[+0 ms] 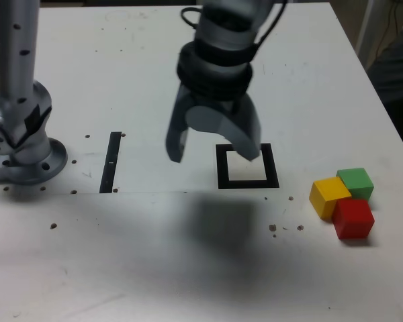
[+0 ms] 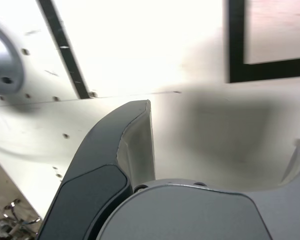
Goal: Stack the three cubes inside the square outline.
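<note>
Three cubes sit together on the white table at the exterior view's right: a yellow cube (image 1: pixel 330 195), a green cube (image 1: pixel 356 182) behind it, and a red cube (image 1: pixel 353 218) in front. The square outline (image 1: pixel 247 167), black with a white centre, lies left of them with nothing inside it. My gripper (image 1: pixel 213 153) hangs open above the table, one finger over the outline's far edge, the other further left. It holds nothing. The wrist view shows a dark finger (image 2: pixel 125 145), bare table between the jaws, and a corner of the square outline (image 2: pixel 236 60).
A thin black strip (image 1: pixel 111 162) lies on the table left of the outline. The arm's grey base (image 1: pixel 20 134) stands at the exterior view's far left. Small dark specks dot the table. The table's right edge runs close behind the cubes.
</note>
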Tool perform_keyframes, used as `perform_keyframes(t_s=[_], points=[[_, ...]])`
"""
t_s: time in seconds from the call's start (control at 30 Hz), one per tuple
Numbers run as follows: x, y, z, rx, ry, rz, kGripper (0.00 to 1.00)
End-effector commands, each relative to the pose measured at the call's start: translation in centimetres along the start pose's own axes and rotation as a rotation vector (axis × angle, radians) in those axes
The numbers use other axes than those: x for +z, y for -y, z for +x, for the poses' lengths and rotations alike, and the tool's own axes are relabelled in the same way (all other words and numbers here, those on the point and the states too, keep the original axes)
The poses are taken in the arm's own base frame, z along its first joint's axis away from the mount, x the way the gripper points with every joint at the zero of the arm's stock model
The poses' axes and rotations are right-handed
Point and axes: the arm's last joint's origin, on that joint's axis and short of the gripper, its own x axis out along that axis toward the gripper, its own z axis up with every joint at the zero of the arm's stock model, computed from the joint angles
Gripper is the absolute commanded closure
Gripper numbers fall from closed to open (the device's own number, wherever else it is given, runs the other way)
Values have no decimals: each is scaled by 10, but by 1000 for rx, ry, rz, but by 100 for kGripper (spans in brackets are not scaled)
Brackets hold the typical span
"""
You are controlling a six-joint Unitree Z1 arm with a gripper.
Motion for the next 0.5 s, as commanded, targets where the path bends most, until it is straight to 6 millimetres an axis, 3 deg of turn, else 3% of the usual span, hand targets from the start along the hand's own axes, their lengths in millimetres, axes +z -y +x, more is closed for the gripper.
perform_keyframes(t_s=[0.0,0.47], points=[[11,2,-2,-1,1,-5,2],[68,13,-22,-70,65,-92,2]])
